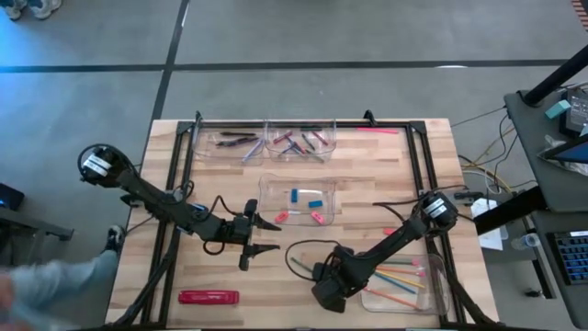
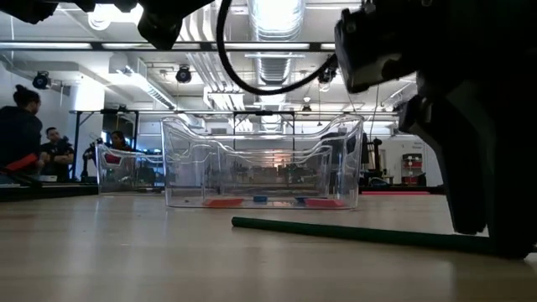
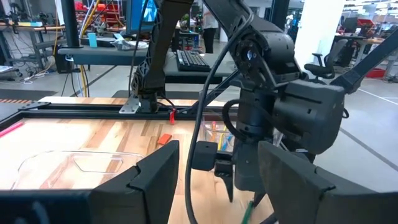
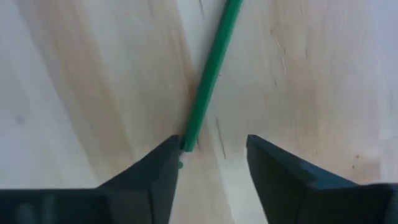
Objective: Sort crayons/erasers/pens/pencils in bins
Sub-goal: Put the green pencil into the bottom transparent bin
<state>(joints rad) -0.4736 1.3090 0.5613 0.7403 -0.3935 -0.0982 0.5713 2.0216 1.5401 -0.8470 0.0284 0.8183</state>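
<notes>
From where I stand, most of the sorting looks done. Starting at the left, a long red flat pack (image 1: 209, 296) lies alone on the near left part of the table (image 1: 367, 175), outside any bin, and I take it as not part of the sorting. The left gripper (image 1: 266, 234) hangs over bare wood left of centre, its fingers spread and holding nothing; that arm seems to be waiting. At the far edge, one clear bin (image 1: 230, 141) holds dark pens (image 1: 237, 140) and the bin beside it (image 1: 301, 140) holds a jumble of short crayons (image 1: 299, 142). The middle bin (image 1: 296, 200) has blue and pink erasers (image 1: 304, 206) in it. Further right, the right gripper (image 4: 211, 152) is down at the tabletop with its fingers parted on either side of the end of a green pencil (image 4: 211, 74) that lies flat on the wood, not pinched. Right of that, the near-right bin (image 1: 404, 285) already holds several coloured pencils (image 1: 400, 276). A loose pinkish stick (image 1: 377, 131) lies at the far right edge. So I judge that the green pencil, a loose pinkish-orange eraser between the middle bin and the right arm's base, and perhaps that stick, are what remains.
</notes>
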